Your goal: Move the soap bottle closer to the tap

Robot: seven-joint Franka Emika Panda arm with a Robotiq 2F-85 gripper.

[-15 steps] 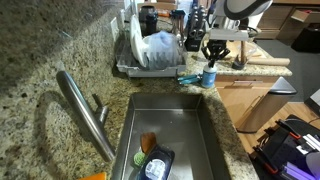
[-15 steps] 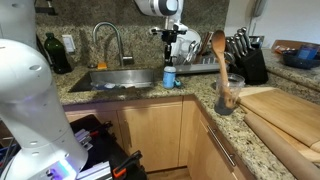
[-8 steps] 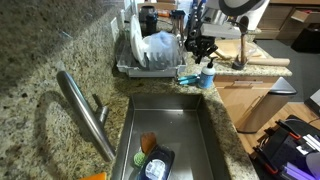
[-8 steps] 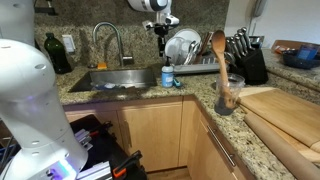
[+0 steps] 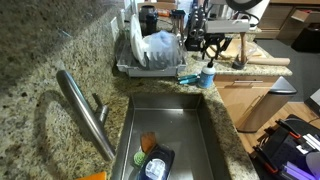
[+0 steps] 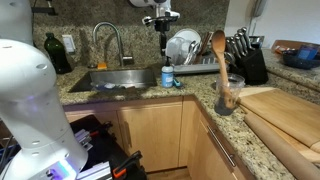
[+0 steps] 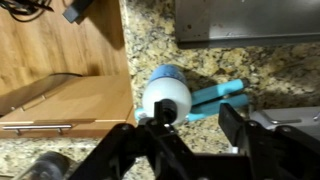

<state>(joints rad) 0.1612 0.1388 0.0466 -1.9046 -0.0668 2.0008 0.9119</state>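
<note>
In the wrist view the lower edge cuts off the gripper (image 7: 192,128), and the soap bottle (image 7: 165,92) hides one end of the two-handled tool (image 7: 218,96). In the second exterior view the gripper is too small and dark to read its opening.

Wrist cam: straight down past my fingers (image 7: 243,125), close. Exterior cams: high above the sink (image 5: 180,125), and far, front-on to the counter (image 6: 150,92); both share sink.

The soap bottle (image 5: 208,77) is blue with a white collar, the two-handled tool (image 7: 215,97) teal, the counter (image 7: 200,65) speckled brown granite.
</note>
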